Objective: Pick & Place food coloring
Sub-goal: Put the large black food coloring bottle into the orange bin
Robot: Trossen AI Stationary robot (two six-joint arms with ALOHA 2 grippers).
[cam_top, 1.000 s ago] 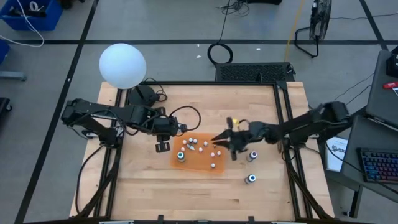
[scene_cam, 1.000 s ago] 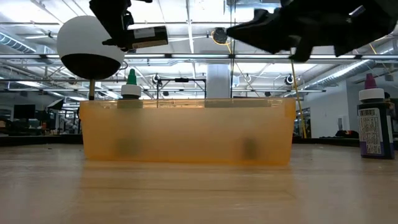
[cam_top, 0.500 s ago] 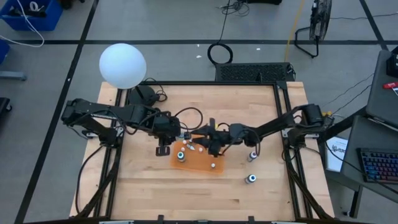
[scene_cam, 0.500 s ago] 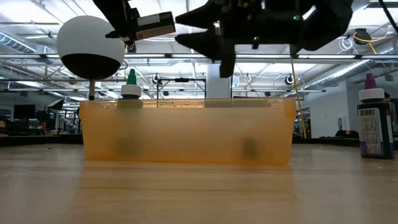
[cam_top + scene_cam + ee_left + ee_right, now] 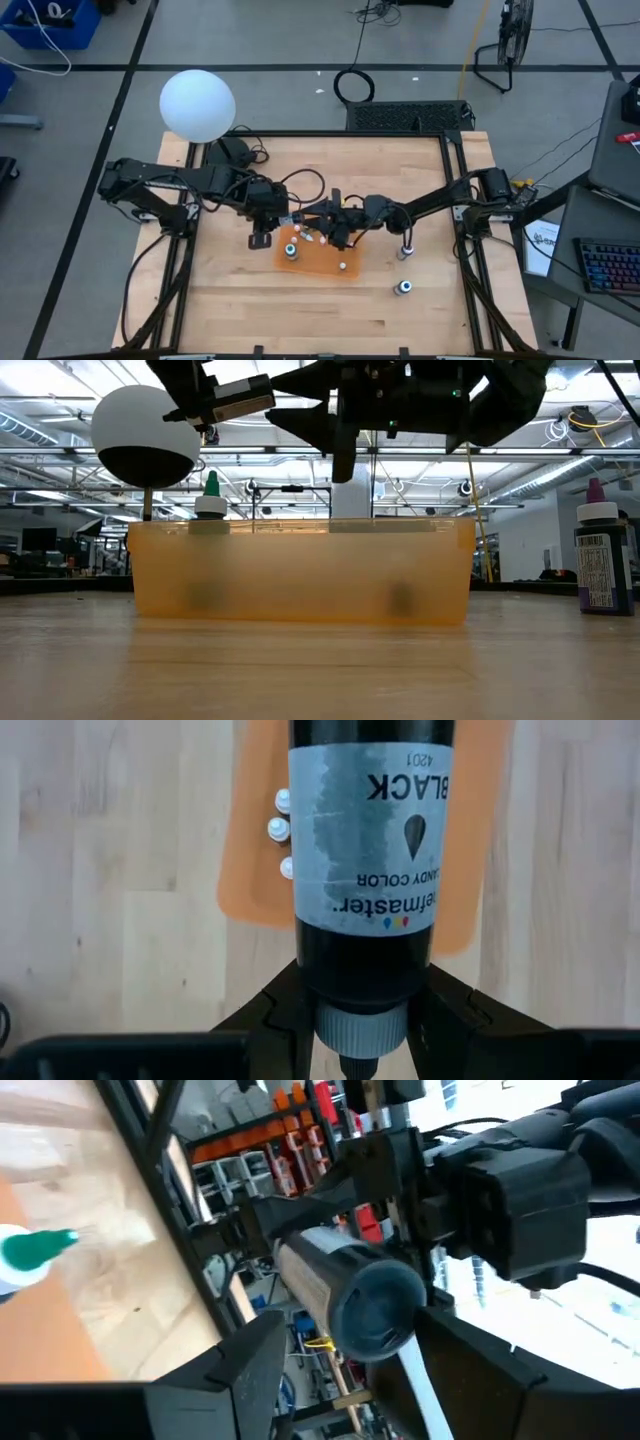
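Observation:
My left gripper (image 5: 272, 214) is shut on a black food coloring bottle (image 5: 370, 830) labelled BLACK, held about level over the orange tray (image 5: 322, 262). My right gripper (image 5: 322, 224) stands open facing it; its fingers (image 5: 240, 1370) flank the bottle's flat bottom (image 5: 375, 1315) without plainly touching. In the low view the held bottle (image 5: 240, 398) hangs above the tray (image 5: 300, 570). A teal-topped bottle (image 5: 291, 250) and tiny white-topped bottles (image 5: 283, 825) stand in the tray. Two more bottles (image 5: 404, 250) (image 5: 403, 288) stand on the table to its right. My left gripper pinches the bottle between its two fingers (image 5: 275, 1015) at the shoulder beside the grey cap (image 5: 360, 1020). The bottle's body runs on past the fingertips toward the table's right. It lies roughly level, lifted clear above the tray.
A purple-topped bottle (image 5: 603, 560) stands right of the tray in the low view, and a green-tipped one (image 5: 211, 500) rises over the tray's left wall. A white globe lamp (image 5: 197, 105) and cables sit at the table's far left. Bare wood lies along the near edge.
My right gripper has gone toward the table's left, over the tray, up to the bottle held by my left gripper, and its fingers have opened on the way. My left gripper keeps the bottle in nearly the same place.

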